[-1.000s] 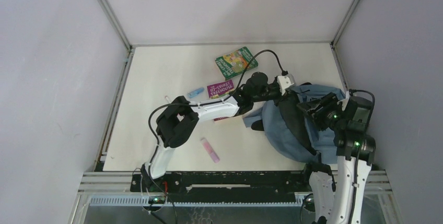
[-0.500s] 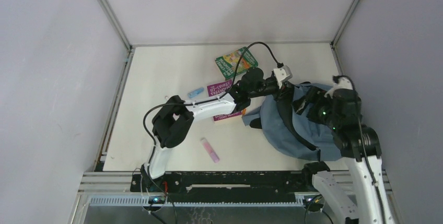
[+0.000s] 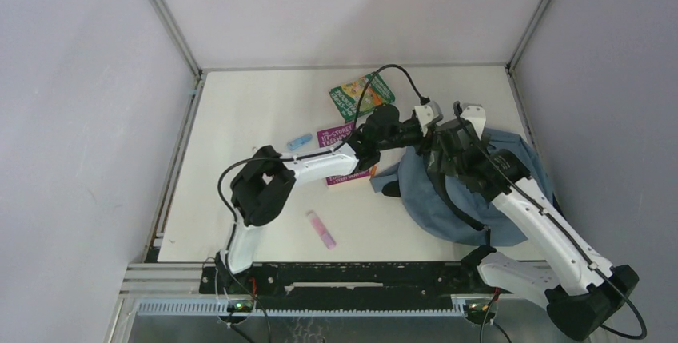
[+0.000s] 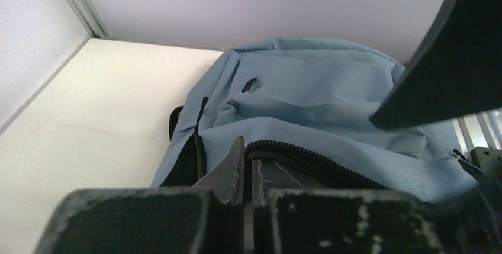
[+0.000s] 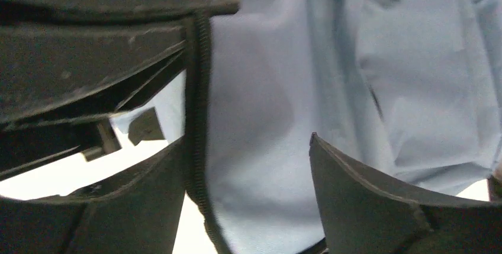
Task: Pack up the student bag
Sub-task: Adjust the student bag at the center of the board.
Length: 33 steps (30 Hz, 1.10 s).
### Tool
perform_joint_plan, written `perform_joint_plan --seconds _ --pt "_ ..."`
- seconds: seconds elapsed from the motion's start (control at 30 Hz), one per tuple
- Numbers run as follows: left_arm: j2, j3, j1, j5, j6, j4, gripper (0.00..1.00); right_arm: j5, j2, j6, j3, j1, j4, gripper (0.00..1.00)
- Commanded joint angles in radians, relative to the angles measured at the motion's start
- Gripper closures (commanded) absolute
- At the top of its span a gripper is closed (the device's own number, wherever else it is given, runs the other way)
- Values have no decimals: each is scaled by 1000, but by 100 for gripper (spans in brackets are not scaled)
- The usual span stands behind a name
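- One student bag point(image 3: 414, 191), dusty blue with black straps, slumped by the right edge of the table point(image 3: 240, 119).
- Two books: a green one point(image 3: 348, 99) near the far edge and a purple one point(image 3: 336, 133) closer to the middle, partly hidden beneath an arm. Whether the orange sliver at its near corner belongs to a third book cannot be made out.
- Two small stick-shaped items: one pale blue point(image 3: 300, 141), just left of the purple book, and one pink point(image 3: 321, 229), towards the near edge.
- Two white-and-black robot arms, the left arm point(image 3: 320, 165) and the right arm point(image 3: 536, 215), both reaching from the near edge to the bag.
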Motion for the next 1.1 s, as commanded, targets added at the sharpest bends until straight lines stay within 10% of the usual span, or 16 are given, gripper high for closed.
perform_joint_plan --seconds 0.0,0.17,0.27,0.33,0.53,0.7,1.07 --pt "-107 -36 7 47 -6 127 100 134 12 -32 27 -11 73 26" --pt "-128 -66 11 48 -8 143 93 67 -7 -53 13 -109 113 100" --pt "-155 -103 23 30 -32 157 43 -54 -64 -77 -8 -188 145 100" --pt "-185 -141 32 17 -35 169 34 -146 -99 -76 -23 -244 157 100" --pt "-305 -245 56 -139 -217 122 46 -359 -117 -27 -51 -381 152 100" --pt "-241 31 61 -341 -449 -580 81 -475 -122 8 -88 -463 171 100" --pt "6 227 0 -296 -698 -907 55 -545 -139 22 -103 -530 191 100"
